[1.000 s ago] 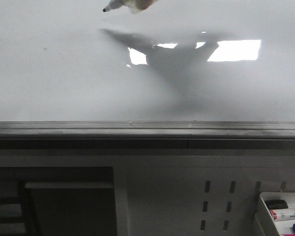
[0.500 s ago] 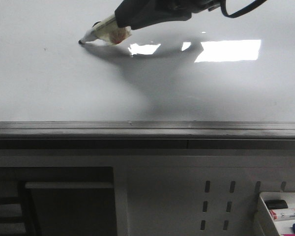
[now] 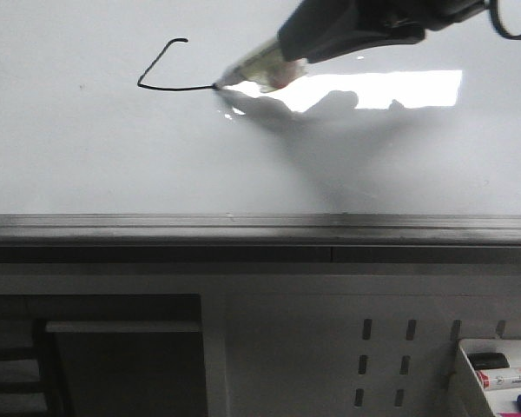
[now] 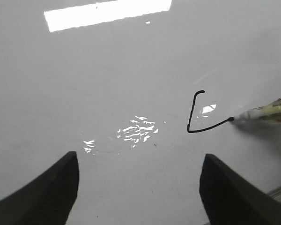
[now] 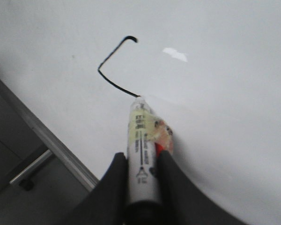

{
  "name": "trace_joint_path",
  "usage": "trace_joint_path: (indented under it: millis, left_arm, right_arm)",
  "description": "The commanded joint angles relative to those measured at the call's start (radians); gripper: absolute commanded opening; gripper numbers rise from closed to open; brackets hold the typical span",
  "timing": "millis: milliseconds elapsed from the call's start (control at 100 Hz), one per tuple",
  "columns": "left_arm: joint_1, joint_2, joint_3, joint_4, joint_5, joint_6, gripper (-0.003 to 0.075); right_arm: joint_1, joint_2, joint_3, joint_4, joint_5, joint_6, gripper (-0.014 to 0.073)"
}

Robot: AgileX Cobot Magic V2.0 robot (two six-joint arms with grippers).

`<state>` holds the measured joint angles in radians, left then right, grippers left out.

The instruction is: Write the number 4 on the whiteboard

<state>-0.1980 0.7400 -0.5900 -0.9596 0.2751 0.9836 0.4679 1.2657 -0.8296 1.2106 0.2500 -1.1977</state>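
My right tool [image 5: 143, 164] clamps the light, slick-barrelled marker [image 5: 141, 140] near its rear end, tip on the rigid glossy whiteboard [image 3: 87, 156]; half-drawn number 4 [image 3: 161, 74]; left tool [image 4: 138, 187] open

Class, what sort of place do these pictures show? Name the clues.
Probably a lab or workshop bench: a flat whiteboard that the right gripper is marking with a marker, a perforated panel, and a tray of spare markers.

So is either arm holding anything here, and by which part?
The right end effector grips a marker by the rear of its barrel, tip on the whiteboard. The left end effector is open and holds nothing.
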Motion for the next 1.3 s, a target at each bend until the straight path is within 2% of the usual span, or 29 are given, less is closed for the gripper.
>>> trace_joint_path:
  millis: [0, 140, 490, 590, 890, 1040, 1140, 1290]
  left_arm:
    - [0.003, -0.004, -0.026, -0.035, -0.041, -0.008, 0.0489]
    - [0.003, -0.004, -0.026, -0.047, -0.041, -0.008, 0.0489]
    - [0.003, -0.004, -0.026, -0.053, -0.041, -0.006, 0.0489]
    - [0.003, -0.004, -0.026, -0.053, -0.041, -0.006, 0.0489]
    - [0.003, -0.004, -0.026, -0.053, -0.041, -0.004, 0.0489]
    - [0.001, -0.004, -0.026, -0.053, 0.006, 0.003, 0.0489]
    - [-0.019, -0.004, -0.026, -0.084, 0.075, 0.091, 0.0465]
    - [-0.092, 0.0, -0.026, -0.2, 0.151, 0.334, 0.041]
  right_arm:
    - [-0.036, -0.076, 0.011, -0.003, -0.054, 0.013, -0.0043]
    - [-0.02, -0.102, -0.017, -0.003, 0.025, 0.013, -0.0043]
    - [0.014, 0.014, -0.162, -0.006, -0.012, 0.009, -0.0043]
    - [0.014, 0.048, -0.155, -0.006, -0.012, 0.019, -0.0043]
    - [0.014, 0.059, -0.043, -0.037, 0.145, 0.083, -0.0043]
    - [0.015, -0.004, -0.042, -0.037, 0.22, 0.083, -0.0043]
    - [0.009, -0.046, -0.042, -0.039, 0.24, 0.083, -0.0043]
    - [-0.02, -0.052, -0.077, -0.067, 0.352, 0.117, -0.0043]
